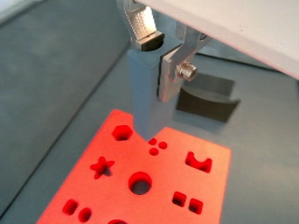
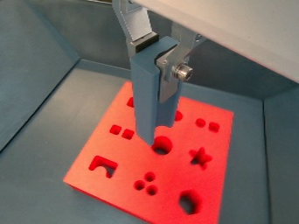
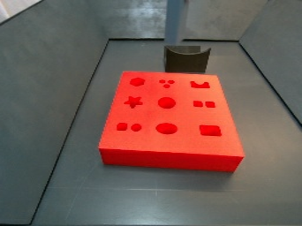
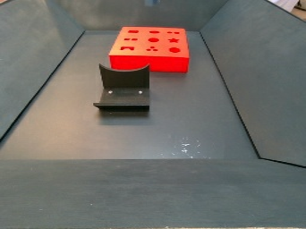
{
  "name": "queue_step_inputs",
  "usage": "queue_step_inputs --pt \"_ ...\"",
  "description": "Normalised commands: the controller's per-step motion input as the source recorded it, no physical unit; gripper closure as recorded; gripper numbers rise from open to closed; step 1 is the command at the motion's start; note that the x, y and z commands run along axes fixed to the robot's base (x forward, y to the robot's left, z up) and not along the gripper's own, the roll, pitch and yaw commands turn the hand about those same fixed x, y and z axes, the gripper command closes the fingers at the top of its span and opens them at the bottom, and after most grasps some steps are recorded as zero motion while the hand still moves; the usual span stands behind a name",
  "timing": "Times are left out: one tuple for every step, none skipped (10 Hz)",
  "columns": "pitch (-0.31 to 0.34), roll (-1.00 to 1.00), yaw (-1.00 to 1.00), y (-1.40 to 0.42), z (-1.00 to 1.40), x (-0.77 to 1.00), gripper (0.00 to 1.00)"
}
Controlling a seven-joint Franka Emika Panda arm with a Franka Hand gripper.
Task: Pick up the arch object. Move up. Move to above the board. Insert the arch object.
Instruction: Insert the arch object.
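Note:
My gripper [image 1: 158, 59] is shut on the arch object [image 1: 142, 87], a slim blue-grey piece that hangs down from between the silver fingers. Both wrist views show the grip, and the arch object [image 2: 149, 105] clearly stays apart from the board [image 2: 117, 166] below it. The board is a thick red-orange slab with darker shaped cut-outs, among them an arch cut-out [image 2: 103, 164]. In a side view the arch object [image 3: 176, 22] hangs high over the far part of the board [image 3: 189, 119]. The gripper itself is above that frame.
The dark fixture [image 3: 186, 58] stands on the floor just beyond the board's far edge, also seen as the fixture [image 4: 122, 87] in front of the board [image 4: 149, 61]. Grey sloping walls enclose the floor on all sides.

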Motion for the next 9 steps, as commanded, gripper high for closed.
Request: queue_step_inputs --pt "0.0 0.03 -0.79 0.1 -0.44 0.48 1.0" --pt "0.0 0.03 -0.8 0.09 -0.43 0.46 1.0" --pt "0.0 0.03 -0.8 0.09 -0.43 0.46 1.0" --pt "0.0 0.04 -0.8 0.09 -0.45 0.46 1.0" --pt "0.0 0.05 -0.81 0.08 -0.46 0.46 1.0" --pt "0.0 0.05 -0.86 0.06 -0.47 0.39 1.0" --pt "0.0 0.04 -0.91 0.03 -0.49 0.33 1.0" --pt "0.0 0.04 -0.91 0.03 -0.48 0.33 1.0" --pt "0.0 0.04 -0.91 0.03 -0.48 0.33 1.0"
